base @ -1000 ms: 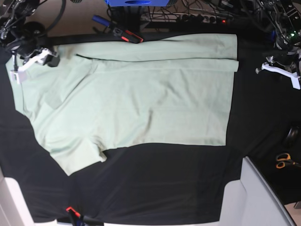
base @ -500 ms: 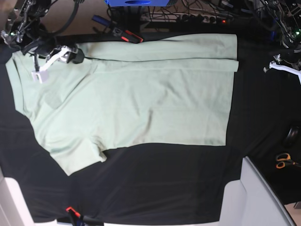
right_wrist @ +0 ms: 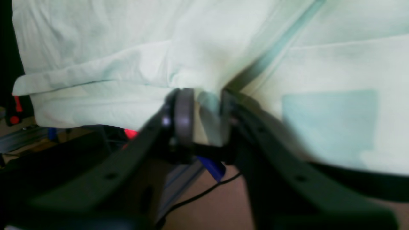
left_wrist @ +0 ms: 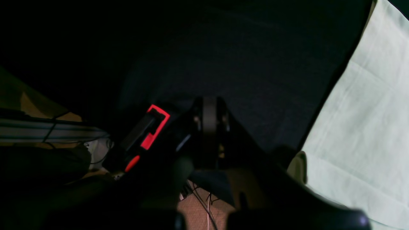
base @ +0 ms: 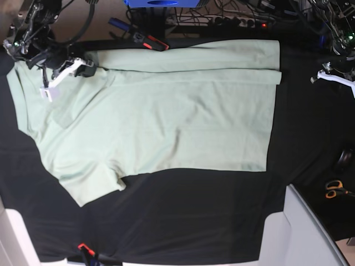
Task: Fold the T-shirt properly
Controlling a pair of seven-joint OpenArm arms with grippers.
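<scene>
The T-shirt (base: 161, 116) is seen spread flat on the black-covered desk (base: 188, 216), filling the far and middle part of it, with its far edge folded over into a long band along the far side and one sleeve (base: 91, 185) pointing toward the near left. A darker rectangular patch (right_wrist: 329, 124) is visible on the cloth near the far-left corner.

The right pincer (right_wrist: 199, 119) is found at that far-left corner of the shirt, at the folded edge; in the right wrist view a ridge of mint cloth is between its closing fingers (right_wrist: 183, 115), so the T-shirt is not yet held there.

The left pincer (left_wrist: 209, 127) is seen at the far right, over bare black covering and well apart from the shirt's right edge, with its fingers pressed together and nothing between them. A pair of orange-handled scissors (base: 334, 189) lies at the near right.
</scene>
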